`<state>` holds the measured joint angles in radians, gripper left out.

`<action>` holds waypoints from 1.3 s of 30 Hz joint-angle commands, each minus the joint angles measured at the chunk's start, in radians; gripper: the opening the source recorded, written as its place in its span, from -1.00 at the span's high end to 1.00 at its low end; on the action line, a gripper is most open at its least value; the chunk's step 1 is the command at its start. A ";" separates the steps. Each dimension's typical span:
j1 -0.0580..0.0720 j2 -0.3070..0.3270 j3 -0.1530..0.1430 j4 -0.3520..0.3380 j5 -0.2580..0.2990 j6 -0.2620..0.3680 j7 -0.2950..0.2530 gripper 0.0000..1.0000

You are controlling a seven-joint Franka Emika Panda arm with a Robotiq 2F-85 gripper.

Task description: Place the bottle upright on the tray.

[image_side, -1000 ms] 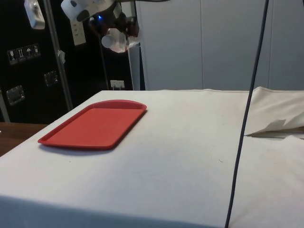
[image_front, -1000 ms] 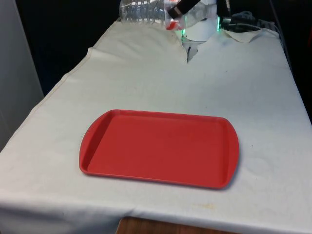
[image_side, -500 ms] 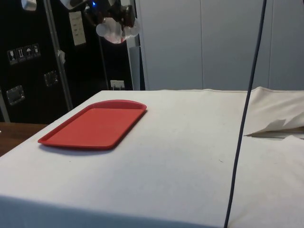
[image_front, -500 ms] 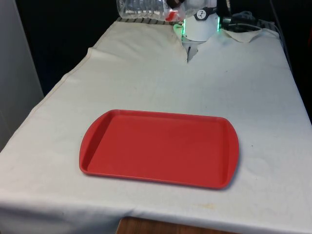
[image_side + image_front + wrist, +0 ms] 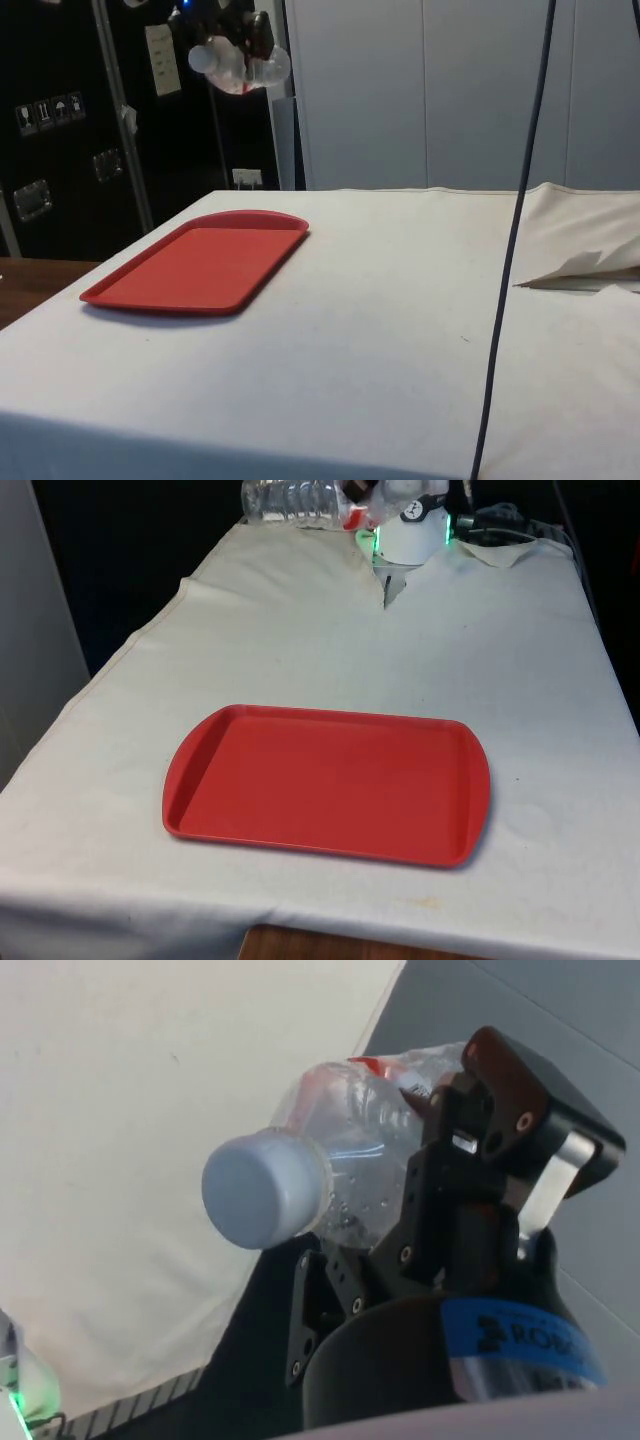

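A clear plastic bottle (image 5: 292, 500) with a red label and a pale cap (image 5: 262, 1187) hangs on its side high above the table's far end, at the front view's top middle. My gripper (image 5: 243, 40) is shut on the bottle (image 5: 232, 62) around its middle; one black finger (image 5: 455, 1175) presses its side in the wrist view. The red tray (image 5: 325, 782) lies flat and bare near the table's front edge, also seen as the red tray (image 5: 198, 260) at the side view's left. The bottle (image 5: 350, 1165) is well above and behind the tray.
White cloth (image 5: 400, 640) covers the table, with a crumpled fold (image 5: 580, 268) at the side view's right. A dark cable (image 5: 515, 230) hangs down in the side view's foreground. The robot base (image 5: 410, 535) stands at the far end.
The gripper has risen and carried the bottle higher; in the front view the bottle has slid up towards the picture's top edge, and in the side view it has moved a little left.
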<state>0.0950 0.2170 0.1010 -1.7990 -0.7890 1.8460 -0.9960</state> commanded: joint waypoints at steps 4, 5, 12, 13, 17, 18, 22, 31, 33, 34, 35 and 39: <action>-0.006 0.017 -0.007 0.024 0.040 0.027 -0.002 1.00; -0.007 0.019 -0.009 0.027 0.046 0.031 -0.002 1.00; -0.009 0.031 -0.018 0.045 0.081 0.052 -0.002 1.00; -0.011 0.036 -0.021 0.051 0.095 0.060 -0.002 1.00; -0.013 0.040 -0.025 0.058 0.113 0.073 -0.001 1.00; -0.013 0.042 -0.027 0.060 0.119 0.078 -0.001 1.00; -0.015 0.048 -0.033 0.068 0.145 0.094 -0.001 1.00; -0.018 0.060 -0.049 0.083 0.212 0.139 -0.001 1.00; -0.019 0.062 -0.052 0.085 0.226 0.149 -0.001 1.00; -0.018 0.063 -0.054 0.086 0.232 0.152 -0.001 1.00; -0.014 0.060 -0.055 0.082 0.221 0.143 0.002 1.00; -0.019 0.065 -0.060 0.088 0.261 0.170 -0.001 1.00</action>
<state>0.0800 0.2790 0.0380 -1.7160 -0.5320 2.0110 -0.9940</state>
